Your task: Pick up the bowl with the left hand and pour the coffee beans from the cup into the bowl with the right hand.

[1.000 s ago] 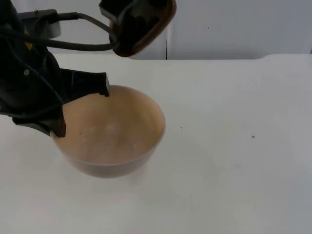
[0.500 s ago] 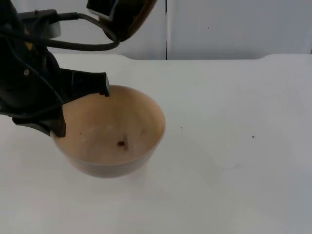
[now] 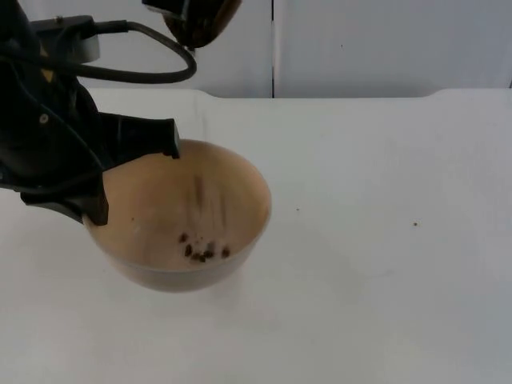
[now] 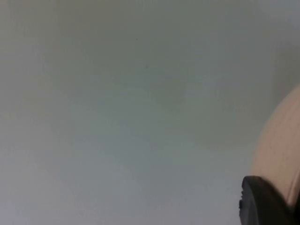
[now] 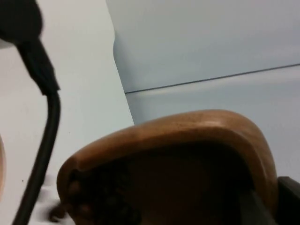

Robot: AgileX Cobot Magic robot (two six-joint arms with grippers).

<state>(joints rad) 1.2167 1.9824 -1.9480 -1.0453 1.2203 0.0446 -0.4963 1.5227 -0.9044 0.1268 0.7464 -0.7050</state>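
White table top (image 3: 384,264): bare surface ending at a grey partition wall (image 3: 384,48); a few dark specks lie on it to the bowl's right.

Left arm's gripper (image 3: 132,172): black, two-finger, at the near-left rim of the bowl. Fingers clenched on that rim, one outside and one over the edge; the left wrist view shows a black fingertip (image 4: 262,201) against the bowl's pale outer wall. The bowl is lifted; it hangs above the table.

Round, pale tan wooden bowl (image 3: 240,192): upright, mouth open upward, at the left of the table.

Brown wooden cup (image 3: 200,20): tipped over, above and behind the bowl; the right wrist view shows its rim (image 5: 187,126) turned down, dark beans gathered at the lip.

Right arm's gripper (image 5: 276,201): grasping the cup, judged from the fingertip against its wall.

Dark coffee beans (image 3: 204,250): a small cluster on the bowl's floor; faint streaks above them are beans falling.

Progress: bowl held, pour under way. Remaining: emptying the cup, which appears to hold beans yet.
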